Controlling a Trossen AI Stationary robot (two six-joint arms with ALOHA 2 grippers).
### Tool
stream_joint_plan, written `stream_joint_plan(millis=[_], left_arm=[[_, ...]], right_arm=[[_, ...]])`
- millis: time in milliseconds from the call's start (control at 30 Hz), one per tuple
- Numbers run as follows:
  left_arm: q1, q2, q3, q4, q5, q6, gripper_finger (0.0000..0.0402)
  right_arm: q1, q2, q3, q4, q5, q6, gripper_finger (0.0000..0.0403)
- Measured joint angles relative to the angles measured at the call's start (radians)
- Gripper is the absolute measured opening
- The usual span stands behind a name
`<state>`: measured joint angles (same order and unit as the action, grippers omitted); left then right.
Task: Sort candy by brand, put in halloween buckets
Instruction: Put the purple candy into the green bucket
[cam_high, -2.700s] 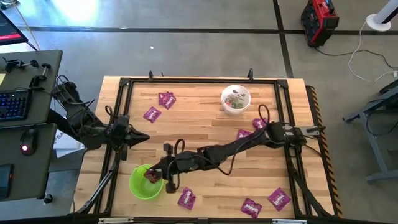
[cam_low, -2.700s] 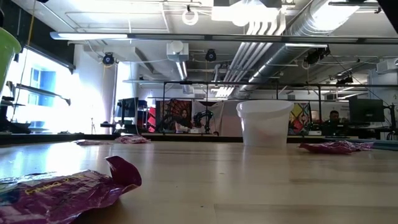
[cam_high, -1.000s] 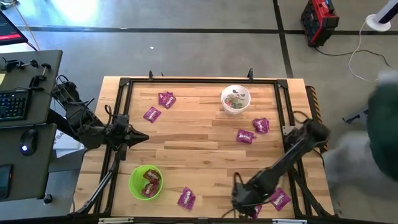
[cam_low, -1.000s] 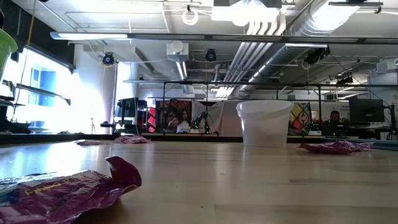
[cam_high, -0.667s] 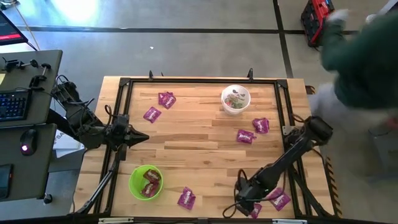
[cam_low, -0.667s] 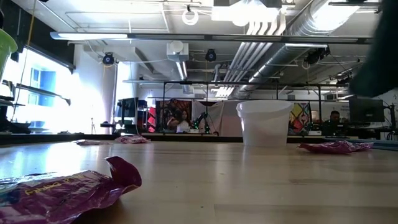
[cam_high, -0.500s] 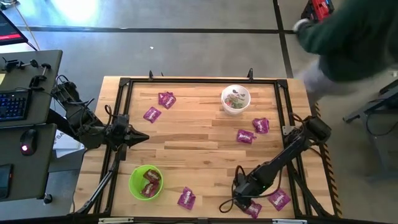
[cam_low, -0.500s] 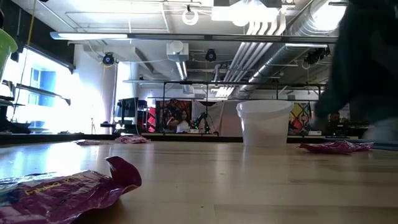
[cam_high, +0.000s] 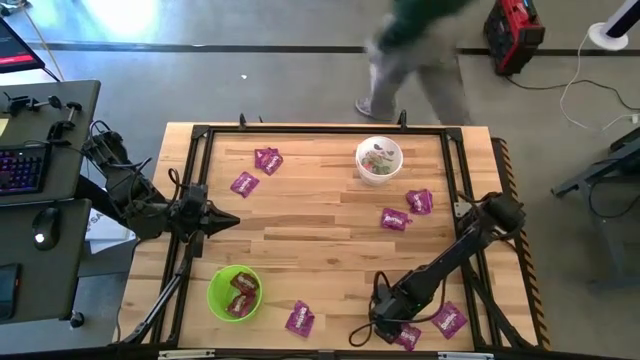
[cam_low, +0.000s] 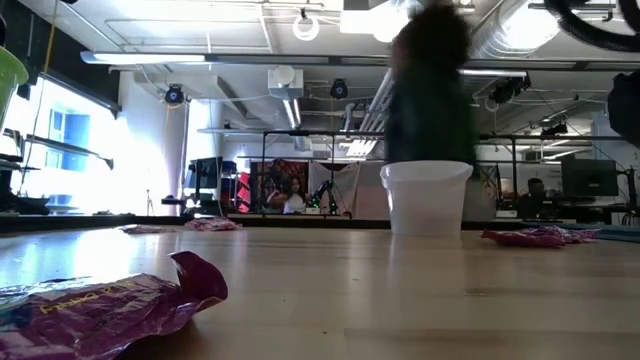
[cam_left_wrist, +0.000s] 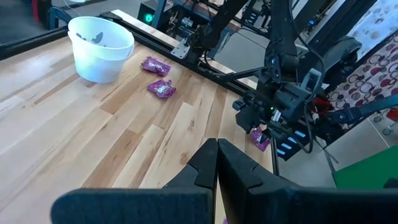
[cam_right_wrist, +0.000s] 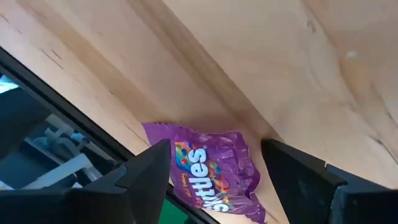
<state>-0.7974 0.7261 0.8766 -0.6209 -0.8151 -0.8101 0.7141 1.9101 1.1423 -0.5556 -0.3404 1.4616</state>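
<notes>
Jaws, left arm: clenched tip to tip on nothing, parked at the table's 9 o'clock edge, waiting. Jaws, right arm: spread wide, poised straddling a purple packet at the 5 o'clock edge of the table, just beside the black frame rail.

Step in hand, as judged: pick this packet for the green bucket. Notes on doing it well:
- Packet is flat and crinkly; descend until both tips touch wood, then close so the film buckles up between them.
- Rail is close on one side; keep the outer finger clear of it or the close will stall.
- Lift straight up before travelling; a second packet lies just beside, toward 3 o'clock.

Containers, left to right:
- Green bucket, 7 o'clock: purple packets inside, at least two; count uncertain.
- White bucket, 1 o'clock: small wrapped sweets in red and green on the bottom; no purple seen in it.

Loose packets on the table: a pair at 11 o'clock, one at 10 o'clock, one at 6 o'clock near the green bucket, two at 2 o'clock.

A person is walking past the far edge of the table, beyond 12 o'clock, clear of both arms.
</notes>
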Motion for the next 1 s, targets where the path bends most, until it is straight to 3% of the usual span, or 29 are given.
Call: stream_joint_plan(millis=[167, 400, 633, 800, 1000], left_arm=[[0.000, 0.000, 0.000, 0.002, -0.005, 0.000, 0.0000], [0.000, 0.000, 0.000, 0.001, -0.007, 0.001, 0.0000], [0.000, 0.000, 0.000, 0.001, -0.035, 0.001, 0.0000], [0.000, 0.000, 0.000, -0.001, -0.059, 0.002, 0.0000], [0.000, 0.000, 0.000, -0.002, -0.089, 0.002, 0.0000]], right_arm=[[0.001, 0.007, -0.001, -0.022, 0.009, -0.003, 0.0217], [0.007, 0.010, -0.003, -0.103, 0.031, -0.027, 0.0022], [-0.021, 0.020, 0.112, -0.251, 0.085, -0.165, 0.0003], [-0.079, 0.014, 0.329, -0.357, 0.303, -0.274, 0.0000], [-0.188, 0.013, 0.502, -0.180, 0.563, -0.418, 0.0000]])
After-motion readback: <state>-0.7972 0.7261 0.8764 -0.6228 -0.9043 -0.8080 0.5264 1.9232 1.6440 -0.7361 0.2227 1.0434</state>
